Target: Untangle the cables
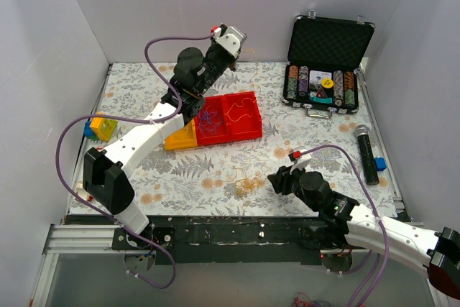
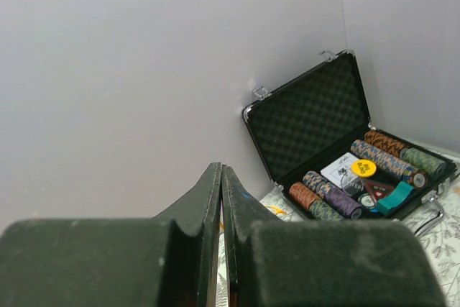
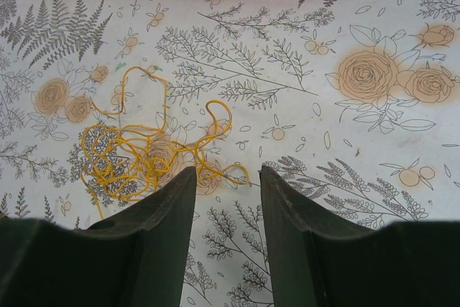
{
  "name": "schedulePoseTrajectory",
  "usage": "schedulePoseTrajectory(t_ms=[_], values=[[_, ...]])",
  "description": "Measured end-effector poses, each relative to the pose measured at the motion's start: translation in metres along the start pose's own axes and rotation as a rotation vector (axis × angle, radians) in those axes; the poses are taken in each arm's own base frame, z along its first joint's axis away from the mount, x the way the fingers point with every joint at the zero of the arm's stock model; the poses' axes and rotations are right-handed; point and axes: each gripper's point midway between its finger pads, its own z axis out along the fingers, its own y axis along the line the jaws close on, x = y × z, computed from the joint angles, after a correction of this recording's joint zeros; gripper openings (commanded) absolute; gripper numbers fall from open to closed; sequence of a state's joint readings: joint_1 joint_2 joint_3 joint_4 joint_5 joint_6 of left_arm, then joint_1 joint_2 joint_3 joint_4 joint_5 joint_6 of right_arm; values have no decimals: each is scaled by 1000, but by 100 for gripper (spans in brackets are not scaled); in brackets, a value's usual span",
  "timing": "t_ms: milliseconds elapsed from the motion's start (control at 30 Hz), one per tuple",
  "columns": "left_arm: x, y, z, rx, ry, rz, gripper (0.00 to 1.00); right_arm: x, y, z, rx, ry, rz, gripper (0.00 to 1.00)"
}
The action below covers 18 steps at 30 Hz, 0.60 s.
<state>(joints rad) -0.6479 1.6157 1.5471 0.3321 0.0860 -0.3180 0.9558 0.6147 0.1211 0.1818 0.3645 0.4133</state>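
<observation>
The left arm reaches far forward, elbow bent and wrist raised high. The left gripper [image 2: 220, 172] points outward, level, with its fingers pressed flat together. The right arm stretches low and leftward. The right gripper [image 3: 228, 174] angles down with its fingers parted.

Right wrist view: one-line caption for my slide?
Open right tool poised at the edge of a yellow wire tangle on a floral tablecloth.

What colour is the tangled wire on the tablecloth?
The wire is yellow-orange, clearest in the right wrist view.
</observation>
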Motion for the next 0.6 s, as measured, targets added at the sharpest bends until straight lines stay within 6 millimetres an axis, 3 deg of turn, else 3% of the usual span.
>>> schedulePoseTrajectory(t_ms=[333,467,600], values=[[79,-13,-4,13,136,50,0,-1,0,0,-2,-4,1,49],[97,-17,-7,18,169,66,0,-4,1,-1,-7,-16,6,49],[100,-15,-9,6,173,96,0,-5,2,-1,-9,-21,9,49]])
